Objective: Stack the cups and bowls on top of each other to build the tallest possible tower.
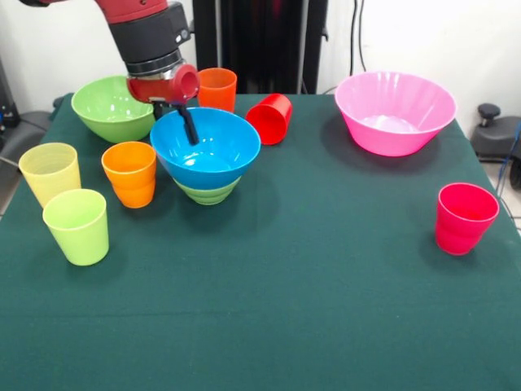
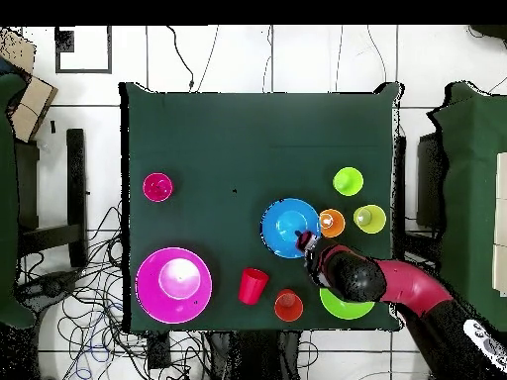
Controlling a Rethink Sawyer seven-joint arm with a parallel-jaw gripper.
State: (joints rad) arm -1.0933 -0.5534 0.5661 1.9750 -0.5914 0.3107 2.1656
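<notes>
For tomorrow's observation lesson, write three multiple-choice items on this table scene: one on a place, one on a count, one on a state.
1. What does the blue bowl sit in?
A. a small green bowl
B. the pink bowl
C. a yellow cup

2. How many cups are on the table?
A. four
B. six
C. eight

3. How is the red cup beside the blue bowl?
A. upright
B. upside down
C. on its side

Answers: A, green shows beneath the blue bowl; B, six stand apart; C, its mouth faces sideways.
</notes>
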